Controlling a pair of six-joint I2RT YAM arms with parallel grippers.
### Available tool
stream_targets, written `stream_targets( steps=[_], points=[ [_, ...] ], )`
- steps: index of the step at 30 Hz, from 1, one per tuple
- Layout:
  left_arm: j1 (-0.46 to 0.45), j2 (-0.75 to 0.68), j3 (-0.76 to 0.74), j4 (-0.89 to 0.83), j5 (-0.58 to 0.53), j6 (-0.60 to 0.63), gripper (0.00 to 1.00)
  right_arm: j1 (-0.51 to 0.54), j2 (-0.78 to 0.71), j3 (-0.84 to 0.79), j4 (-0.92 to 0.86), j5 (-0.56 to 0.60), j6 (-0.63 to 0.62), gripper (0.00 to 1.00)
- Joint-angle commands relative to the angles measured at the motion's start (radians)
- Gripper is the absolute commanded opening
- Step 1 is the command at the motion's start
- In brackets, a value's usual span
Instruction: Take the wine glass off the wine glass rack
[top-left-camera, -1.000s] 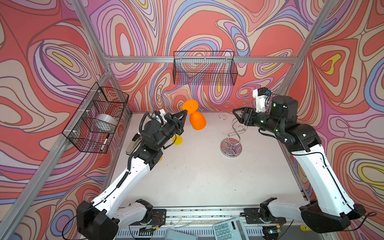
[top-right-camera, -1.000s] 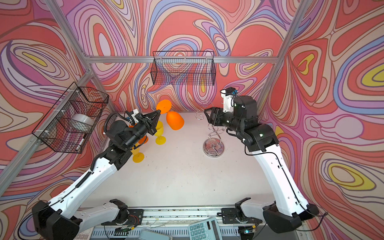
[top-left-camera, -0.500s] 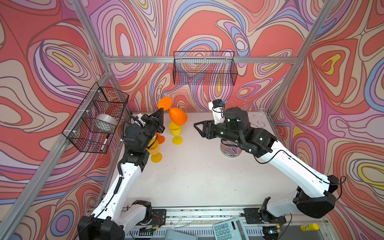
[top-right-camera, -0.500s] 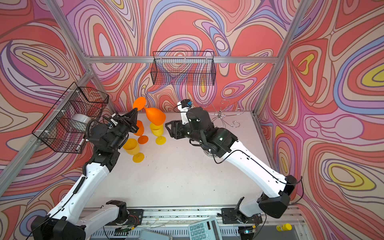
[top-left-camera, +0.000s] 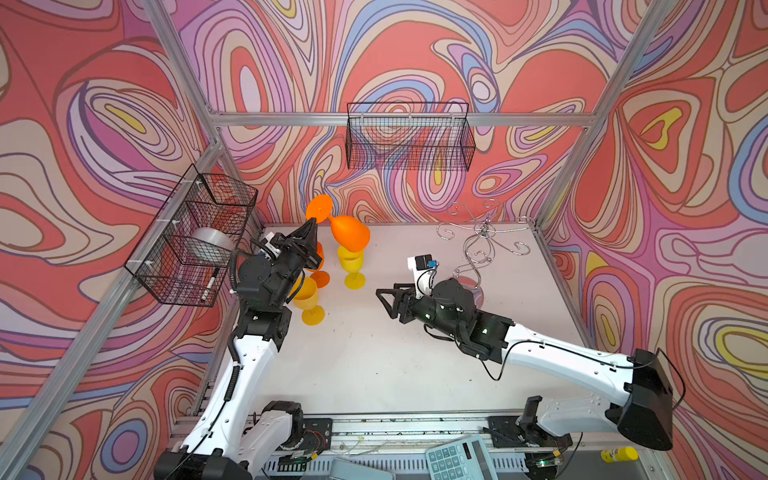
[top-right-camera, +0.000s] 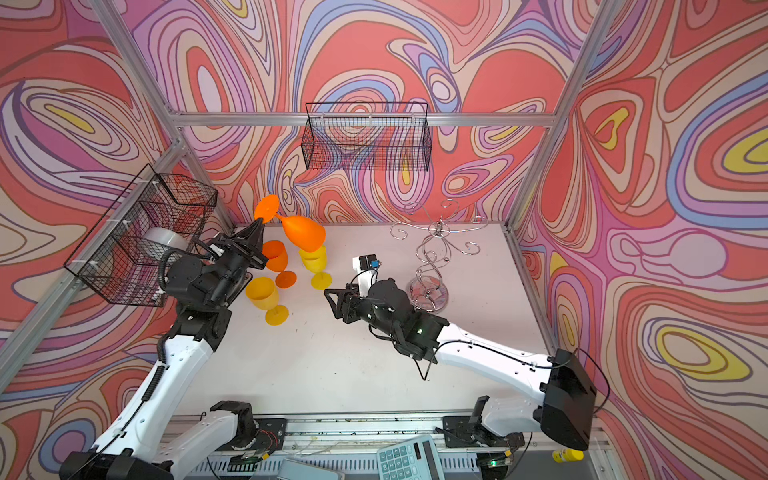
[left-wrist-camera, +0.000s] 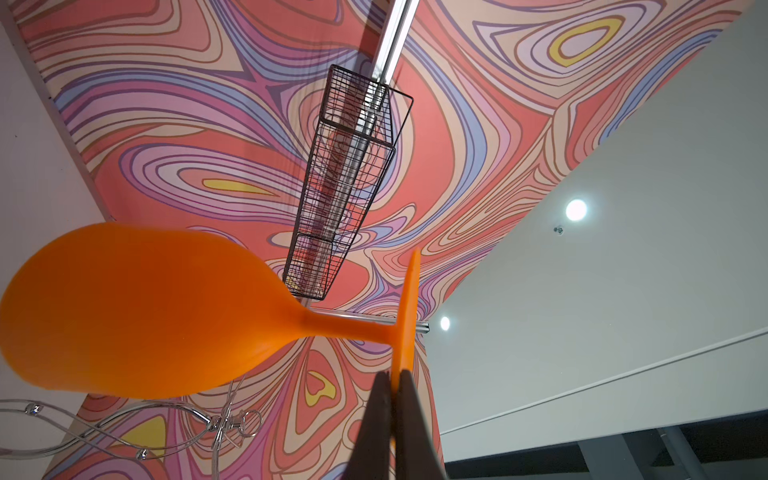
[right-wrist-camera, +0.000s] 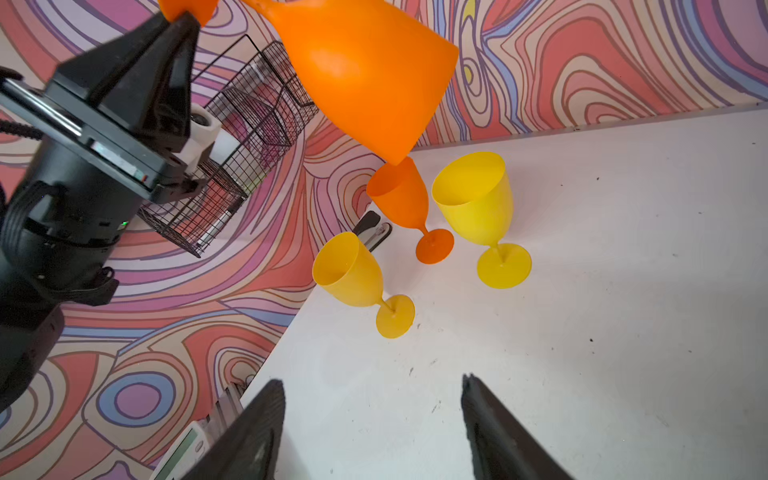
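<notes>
An orange wine glass (top-left-camera: 351, 235) (top-right-camera: 303, 232) hangs tilted in the air at the back left, clear of the wine glass rack. My left gripper (top-left-camera: 312, 224) (left-wrist-camera: 395, 374) is shut on the rim of its round foot (left-wrist-camera: 409, 307). The chrome wine glass rack (top-left-camera: 482, 232) (top-right-camera: 436, 245) stands at the back right, and I see no glass on its curled arms. My right gripper (top-left-camera: 384, 296) (top-right-camera: 333, 297) (right-wrist-camera: 372, 382) is open and holds nothing. It is held well above the middle of the table, pointing left, in front of the rack's base (top-right-camera: 430, 297).
Three glasses stand below the held one: an orange one (right-wrist-camera: 401, 199) and two yellow ones (right-wrist-camera: 473, 199) (right-wrist-camera: 349, 270). Black mesh baskets hang on the left wall (top-left-camera: 191, 237) and the back wall (top-left-camera: 409, 137). A calculator (top-left-camera: 459, 461) lies at the front edge.
The left gripper has carried the orange glass leftwards, away from the rack. The right arm has swung from beside the rack top down to above the table's middle, and its jaws have opened wider.
</notes>
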Motion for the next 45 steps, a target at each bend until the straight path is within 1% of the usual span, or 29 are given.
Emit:
stream_targets(
  steps=[1,3,7,11,16,20,28,32,36,42,45],
  points=[
    [0.007,-0.02,-0.008,0.033,0.022,-0.043,0.0,0.005,-0.009,-0.051,0.3,-0.046,-0.033,0.71],
    [0.009,-0.025,-0.014,0.025,0.022,-0.043,0.0,0.007,0.008,-0.075,0.35,-0.05,-0.041,0.71],
    [0.007,-0.034,-0.031,0.022,0.022,-0.043,0.0,0.025,0.045,-0.061,0.339,-0.03,-0.063,0.71],
    [0.007,-0.03,-0.038,0.023,0.023,-0.044,0.0,0.072,0.086,-0.029,0.306,0.02,-0.124,0.71],
    [0.007,-0.028,-0.043,0.024,0.018,-0.05,0.0,0.131,0.131,-0.018,0.297,0.057,-0.163,0.7],
    [0.007,-0.031,-0.047,0.019,0.016,-0.064,0.0,0.137,0.144,-0.093,0.409,0.053,-0.173,0.71],
    [0.007,-0.04,-0.043,-0.031,0.031,-0.08,0.0,0.135,0.157,-0.203,0.595,0.017,-0.255,0.73],
    [0.007,-0.036,-0.049,-0.034,0.045,-0.094,0.0,0.117,0.184,-0.254,0.716,-0.009,-0.276,0.73],
    [0.007,-0.035,-0.058,-0.036,0.063,-0.107,0.0,0.065,0.229,-0.292,0.826,-0.045,-0.261,0.73],
    [0.007,-0.029,-0.08,-0.036,0.092,-0.125,0.0,0.01,0.301,-0.306,0.928,-0.054,-0.277,0.73],
    [0.006,-0.021,-0.093,-0.027,0.105,-0.134,0.0,-0.027,0.34,-0.301,0.978,-0.076,-0.263,0.73]
  ],
)
